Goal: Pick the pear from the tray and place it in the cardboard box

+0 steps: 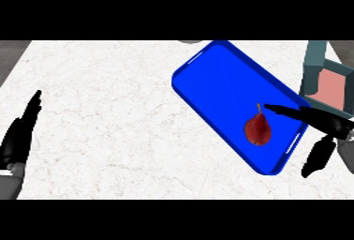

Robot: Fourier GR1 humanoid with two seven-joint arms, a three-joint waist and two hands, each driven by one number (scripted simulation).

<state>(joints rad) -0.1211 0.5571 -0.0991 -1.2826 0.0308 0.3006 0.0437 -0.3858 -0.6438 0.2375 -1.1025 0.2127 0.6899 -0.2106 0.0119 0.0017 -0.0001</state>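
Observation:
A dark red pear (258,129) with a thin stem lies on the blue tray (221,79), toward the tray's near right end. My right hand (325,123) comes in from the right edge, open, its fingers stretched over the tray's right rim toward the pear, fingertips just short of the stem. Its thumb hangs below, off the tray. The box (330,79), with teal walls and a pink inside, stands at the right edge, partly cut off. My left hand (19,133) rests open at the left edge with straight fingers.
The white marbled counter (104,117) stretches wide to the left of the tray. The tray lies diagonally, its far end near the counter's back edge. A grey object (190,41) peeks in at the back edge.

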